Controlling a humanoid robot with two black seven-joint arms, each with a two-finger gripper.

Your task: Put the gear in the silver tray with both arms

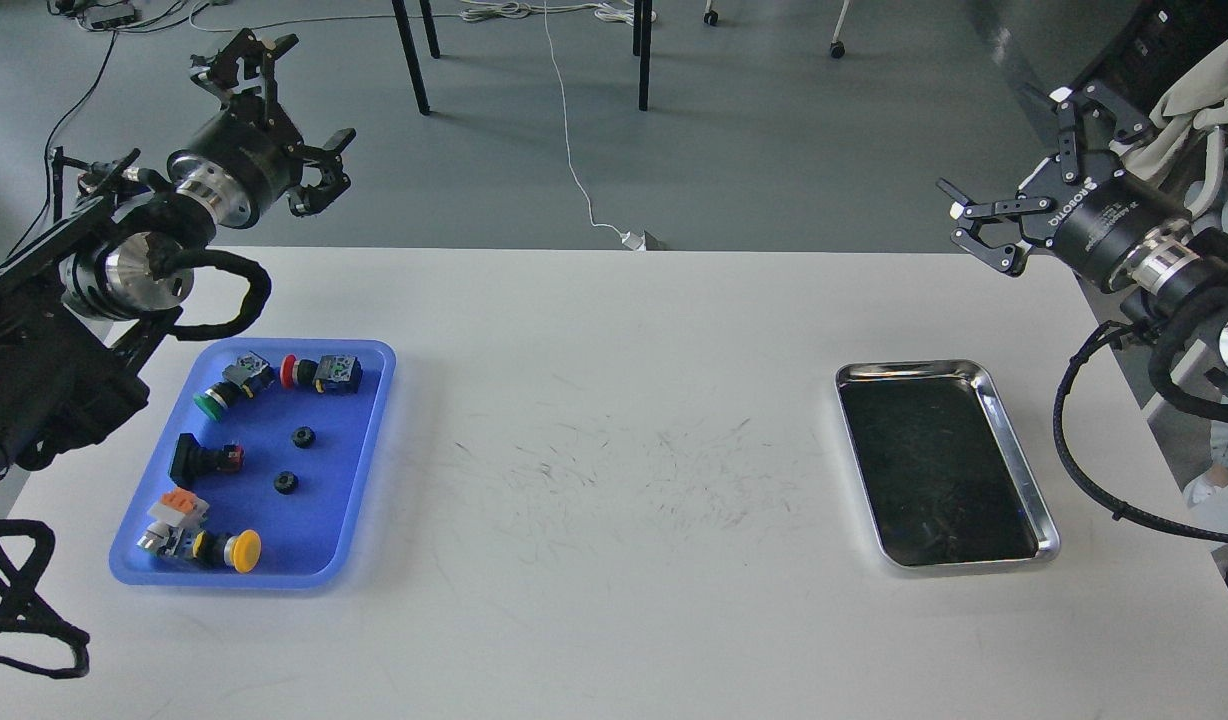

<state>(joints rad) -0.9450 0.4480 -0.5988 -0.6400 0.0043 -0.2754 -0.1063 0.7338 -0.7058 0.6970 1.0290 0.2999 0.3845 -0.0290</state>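
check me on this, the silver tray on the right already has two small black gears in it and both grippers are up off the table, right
Not quite. The head view shows the silver tray holding nothing; the two small black gears lie in the blue tray on the left. The rest stands: the left gripper and right gripper are both raised off the table.

Both my arms [124, 270] black, jointed, with silver wrist rings and looped black braided cables. Right tool [984, 225] carries white lettering; left tool [284, 120] black, claw-like.
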